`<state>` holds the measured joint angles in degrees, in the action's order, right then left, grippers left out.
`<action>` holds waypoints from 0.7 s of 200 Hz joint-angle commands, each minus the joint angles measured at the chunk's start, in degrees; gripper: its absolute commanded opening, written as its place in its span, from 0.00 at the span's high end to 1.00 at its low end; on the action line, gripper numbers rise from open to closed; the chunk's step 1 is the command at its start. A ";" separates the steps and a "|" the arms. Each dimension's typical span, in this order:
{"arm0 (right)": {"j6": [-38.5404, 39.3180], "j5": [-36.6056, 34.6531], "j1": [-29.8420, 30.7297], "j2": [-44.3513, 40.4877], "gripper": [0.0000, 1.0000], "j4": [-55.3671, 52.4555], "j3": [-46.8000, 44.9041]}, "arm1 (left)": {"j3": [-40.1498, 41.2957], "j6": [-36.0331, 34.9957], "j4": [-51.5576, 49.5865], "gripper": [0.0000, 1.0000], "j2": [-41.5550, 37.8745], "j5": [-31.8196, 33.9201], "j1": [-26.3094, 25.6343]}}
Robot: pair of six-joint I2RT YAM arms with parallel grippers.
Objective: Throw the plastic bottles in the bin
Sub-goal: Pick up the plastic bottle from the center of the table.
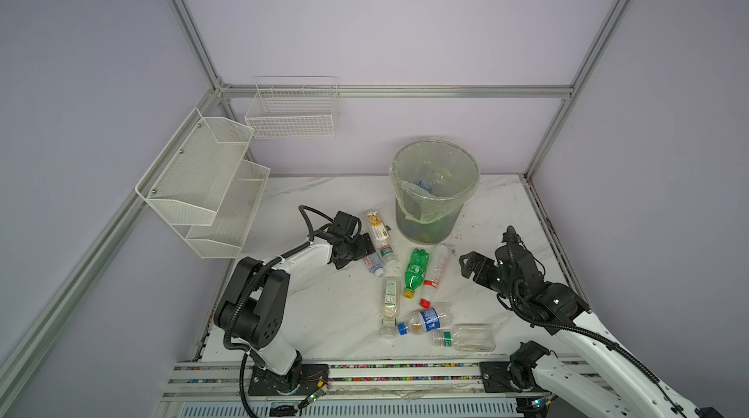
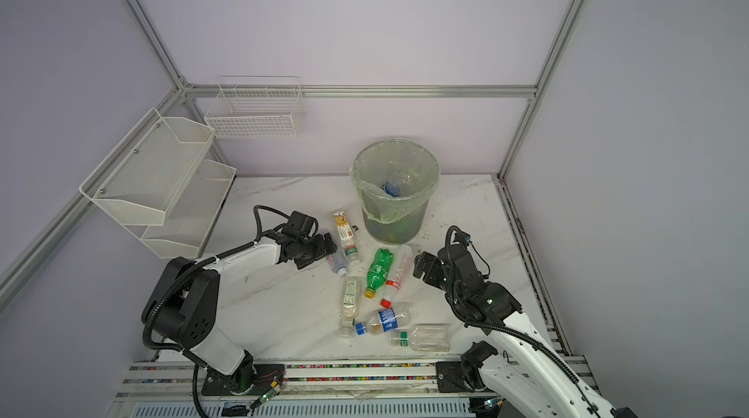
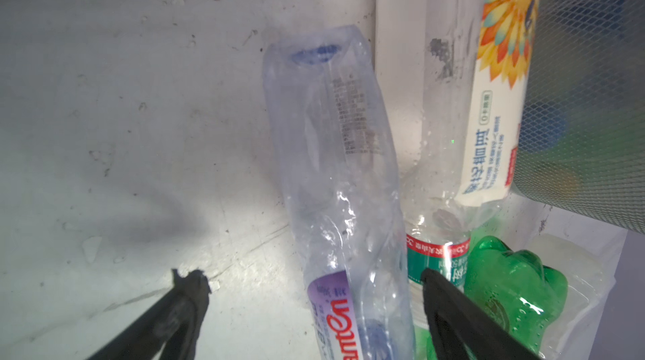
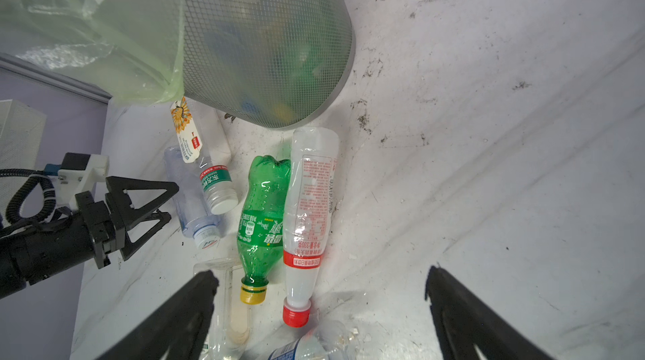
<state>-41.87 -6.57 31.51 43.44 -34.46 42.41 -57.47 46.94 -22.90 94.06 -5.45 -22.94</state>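
Closest to the lens in both top views, a slotted aluminium rail (image 1: 405,373) crosses the bottom of the frame and carries both arm bases. Above it spreads the white marble-patterned counter (image 1: 324,306). The round grey translucent bin (image 1: 433,217), lined with a pale yellow-green plastic bag, stands upright just right of centre at the counter's far edge. A blue-labelled clear bottle (image 1: 425,186) lies inside it.

Seven more bottles lie on their sides below the bin, between the arms. The left hand (image 1: 367,248) sits low at the cluster's left edge, released, its black fingers (image 3: 185,306) spread either side of a crumpled clear bottle with a purple label (image 3: 331,166). One finger stands apart from it; the other is just beside it, and I cannot tell whether it touches. Next to that bottle lies a clear bottle with a sunflower label (image 1: 377,229), its base near the bin.

A green bottle with a yellow cap (image 1: 416,272) and a white bottle with a red cap (image 1: 437,274) lie side by side at centre. Below them are a clear bottle with a pale label (image 1: 390,298), a clear bottle with a blue label and blue cap (image 1: 427,319), and a wide clear bottle with a green neck band (image 1: 470,337).

The right hand (image 1: 465,267) hangs right of the cluster, fingers wide apart, grasping nothing.
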 commanded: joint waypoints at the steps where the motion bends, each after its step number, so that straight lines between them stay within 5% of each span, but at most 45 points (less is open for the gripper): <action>1: 0.95 -0.16 -0.13 -0.33 0.03 -0.51 1.51 | -4.91 -1.06 2.24 0.08 0.89 1.15 -0.36; 140: 0.15 -1.30 -0.13 -2.56 0.03 -1.60 0.40 | -5.74 -0.95 4.20 0.17 5.17 0.79 -0.46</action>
<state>-41.52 -6.63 31.51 41.87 -35.16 42.65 -58.28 46.94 -19.75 99.39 -5.56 -23.07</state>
